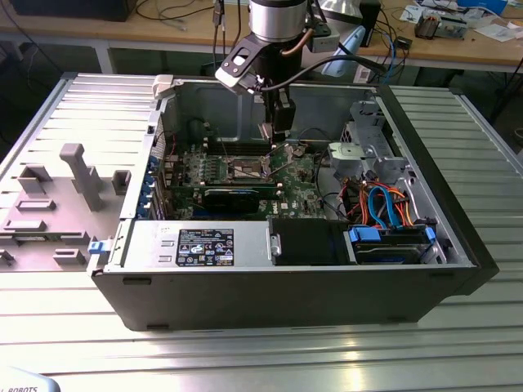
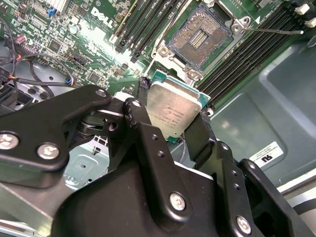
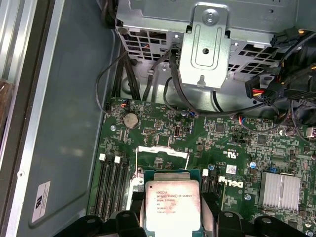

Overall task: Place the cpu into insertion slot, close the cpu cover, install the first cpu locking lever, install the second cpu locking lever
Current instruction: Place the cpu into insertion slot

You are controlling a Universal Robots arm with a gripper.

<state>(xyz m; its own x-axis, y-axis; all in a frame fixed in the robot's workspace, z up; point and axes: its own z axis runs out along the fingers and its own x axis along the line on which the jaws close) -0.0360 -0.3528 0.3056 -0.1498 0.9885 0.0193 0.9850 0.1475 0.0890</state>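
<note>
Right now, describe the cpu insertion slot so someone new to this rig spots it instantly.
Inside the open computer case lies a green motherboard. The insertion slot sits on it between two banks of memory slots, near the cpu clamped in the gripper. Unlike those long narrow slots, it is square, with a metal rim and a dark, gold-speckled centre.

The arm [image 1: 278,20] is hung from twelve o'clock in the exterior view; the gripper [image 1: 270,139] is pointed down, fingers [image 2: 197,138] clamped on the cpu [image 2: 173,111].
</note>
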